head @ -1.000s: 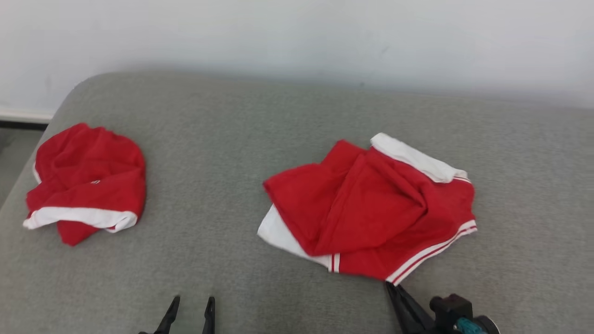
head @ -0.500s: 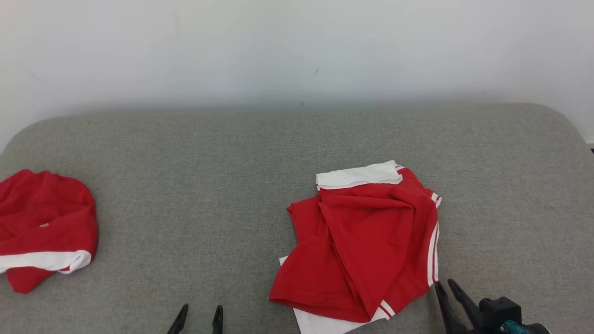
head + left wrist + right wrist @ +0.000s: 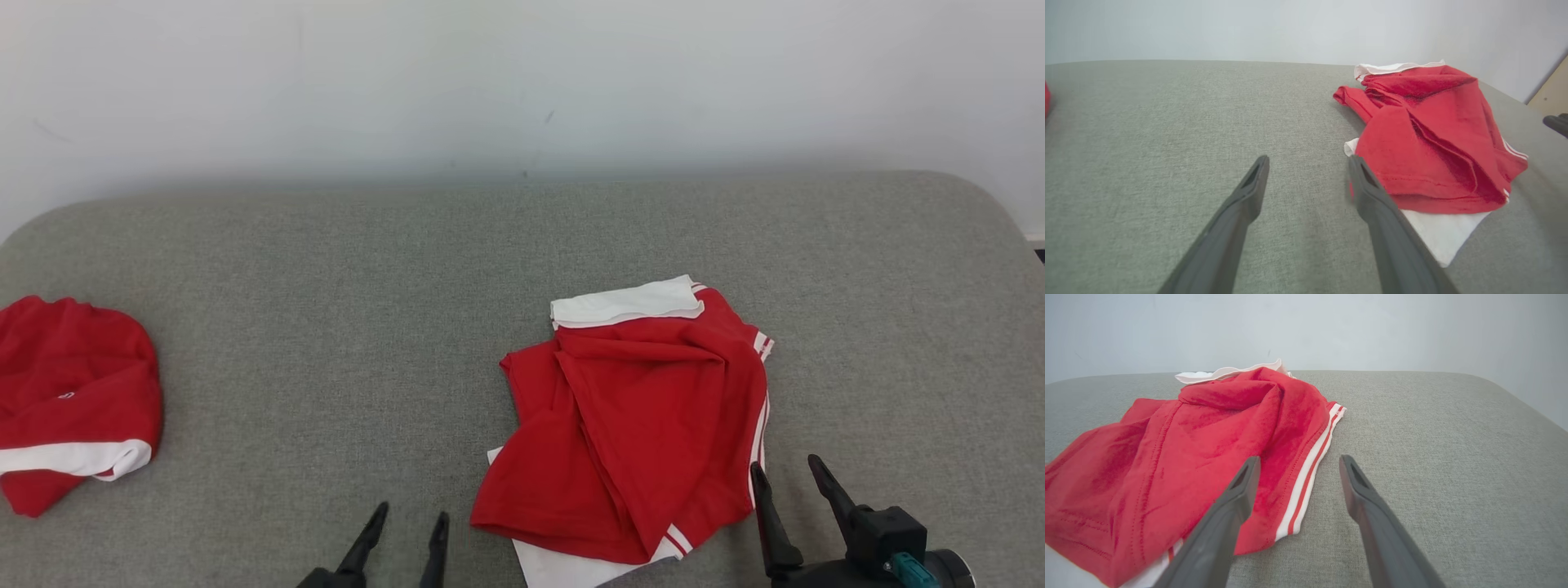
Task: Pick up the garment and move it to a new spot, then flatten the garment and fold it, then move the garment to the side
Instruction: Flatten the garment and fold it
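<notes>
From the head view, the red garment (image 3: 645,425) lies in a loose, crumpled heap on the grey cushion (image 3: 326,327), right of centre. It has a white band (image 3: 624,306) along its far edge and a white layer (image 3: 563,567) poking out under its near edge. A second red garment (image 3: 73,400) sits well apart at the far left. The left gripper (image 3: 411,516) is near the heap's near-left corner and the right gripper (image 3: 785,467) just beside its near-right edge; both are spread and hold nothing. In the left wrist view, the folds overlap in several thin layers, so the fabric looks soft, light and limp. It will likely sag and drape once lifted, and the layers may slide apart. In the right wrist view, the open fingers straddle the striped hem (image 3: 1310,469), which lies flat and exposed on the cushion. That doubled, stitched edge seems the firmest place to pinch, with the opposite corner a likely hold for the other arm. A shallow bite could catch only the top layer.
</notes>
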You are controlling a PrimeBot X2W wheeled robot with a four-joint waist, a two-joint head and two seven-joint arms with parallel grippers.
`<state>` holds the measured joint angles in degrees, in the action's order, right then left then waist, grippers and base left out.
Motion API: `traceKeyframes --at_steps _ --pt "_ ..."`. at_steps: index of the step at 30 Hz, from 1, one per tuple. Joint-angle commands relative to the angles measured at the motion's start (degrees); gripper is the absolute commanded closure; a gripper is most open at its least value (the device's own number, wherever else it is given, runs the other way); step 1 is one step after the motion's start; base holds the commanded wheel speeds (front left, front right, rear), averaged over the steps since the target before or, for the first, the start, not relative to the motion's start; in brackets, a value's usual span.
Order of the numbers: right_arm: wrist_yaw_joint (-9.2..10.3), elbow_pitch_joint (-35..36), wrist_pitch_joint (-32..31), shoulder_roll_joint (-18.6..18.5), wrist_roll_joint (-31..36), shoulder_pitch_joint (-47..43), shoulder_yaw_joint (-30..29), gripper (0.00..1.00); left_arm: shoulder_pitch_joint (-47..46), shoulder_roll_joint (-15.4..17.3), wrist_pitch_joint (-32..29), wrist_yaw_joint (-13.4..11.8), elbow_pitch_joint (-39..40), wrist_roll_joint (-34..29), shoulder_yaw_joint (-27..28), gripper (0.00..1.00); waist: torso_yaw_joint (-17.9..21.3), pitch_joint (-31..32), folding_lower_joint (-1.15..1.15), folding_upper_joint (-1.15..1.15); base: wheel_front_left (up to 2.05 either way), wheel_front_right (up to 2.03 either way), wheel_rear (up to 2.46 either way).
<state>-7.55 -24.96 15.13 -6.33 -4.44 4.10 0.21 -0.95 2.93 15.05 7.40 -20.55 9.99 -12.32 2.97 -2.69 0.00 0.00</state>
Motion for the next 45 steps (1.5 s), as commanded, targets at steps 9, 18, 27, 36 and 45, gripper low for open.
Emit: traceKeyframes --at_steps 9,18,27,36,45 --pt "0.12 1.7 0.0 0.5 -0.5 2.1 1.6 0.00 -8.7 0.0 0.2 0.0 -0.5 5.5 -18.6 0.00 1.7 -4.1 0.00 0.00 0.00 0.00 0.00" --pt "0.12 2.7 0.0 -0.2 -0.9 3.9 2.2 0.00 -18.0 0.0 0.2 0.0 -8.9 11.7 -27.9 0.00 4.4 -7.8 0.00 0.00 0.00 0.00 0.00" --pt "0.12 3.4 0.0 0.0 -1.1 4.6 2.7 0.00 -21.6 0.0 0.2 0.0 -15.6 18.4 -32.5 0.00 6.3 -9.1 0.00 0.00 0.00 0.00 0.00" --pt "0.12 3.3 0.0 0.3 -1.2 4.5 3.0 0.00 -23.7 0.0 0.2 0.0 -15.8 22.2 -33.7 0.00 7.3 -9.4 0.00 0.00 0.00 0.00 0.00" --pt "0.13 3.0 0.0 -0.1 -1.5 4.9 3.1 0.00 -24.8 0.0 0.2 0.0 -13.1 18.9 -32.2 1.00 7.5 -10.2 0.00 0.00 0.00 0.00 0.00"
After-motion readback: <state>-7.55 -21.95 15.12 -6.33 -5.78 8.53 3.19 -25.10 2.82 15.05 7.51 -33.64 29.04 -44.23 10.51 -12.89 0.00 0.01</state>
